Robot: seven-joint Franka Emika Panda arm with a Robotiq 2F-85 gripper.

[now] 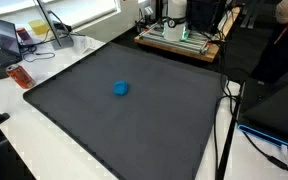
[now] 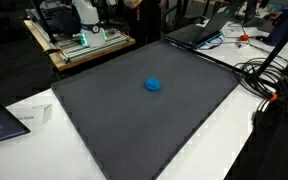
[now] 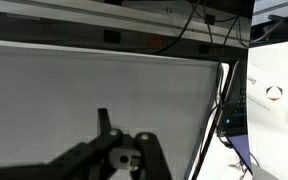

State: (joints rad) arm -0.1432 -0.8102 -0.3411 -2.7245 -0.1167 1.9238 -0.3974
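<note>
my end effector (image 3: 124,152) hangs released and empty over the grey mat (image 3: 94,85); the blue lump (image 1: 121,88) sits near the mat's middle in both exterior views, roundish, no clear long axis. it is outside the wrist view, so i cannot tell which way it lies from the end effector.

A broad white counter (image 1: 24,125) carries a large dark grey rectangular mat (image 1: 134,125), matte and evenly lit. Behind it, in both exterior views, stands a low platform of light wood (image 2: 76,58). An open dark laptop (image 1: 6,40) sits near one corner, and black cables (image 2: 266,76) trail along an edge. Daylight comes through a bright window (image 1: 84,8) at the rear.
</note>
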